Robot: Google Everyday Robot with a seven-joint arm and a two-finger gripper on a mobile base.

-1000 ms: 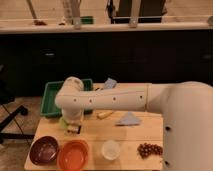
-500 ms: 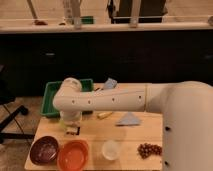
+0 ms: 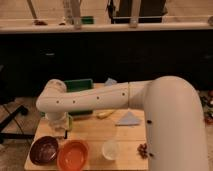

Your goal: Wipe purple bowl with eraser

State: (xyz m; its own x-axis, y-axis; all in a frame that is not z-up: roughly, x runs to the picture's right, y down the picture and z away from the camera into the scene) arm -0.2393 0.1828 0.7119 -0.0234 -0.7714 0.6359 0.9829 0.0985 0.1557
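The purple bowl (image 3: pixel 44 150) sits at the front left corner of the wooden table (image 3: pixel 95 131), dark maroon and upright. My gripper (image 3: pixel 59 128) hangs from the white arm (image 3: pixel 95 100) just behind and above the bowl's right rim. The eraser does not show as a separate thing; it may be hidden at the gripper.
A bright orange bowl (image 3: pixel 73 154) stands right of the purple one, then a translucent white cup (image 3: pixel 110 149). There are a pale yellowish oblong piece (image 3: pixel 105 114), a blue cloth (image 3: pixel 128 119), a green tray (image 3: pixel 79 87) behind and dark round bits (image 3: pixel 144 149) at the front right.
The gripper has moved a little left, closer to the purple bowl. The bowls and cup have not moved.
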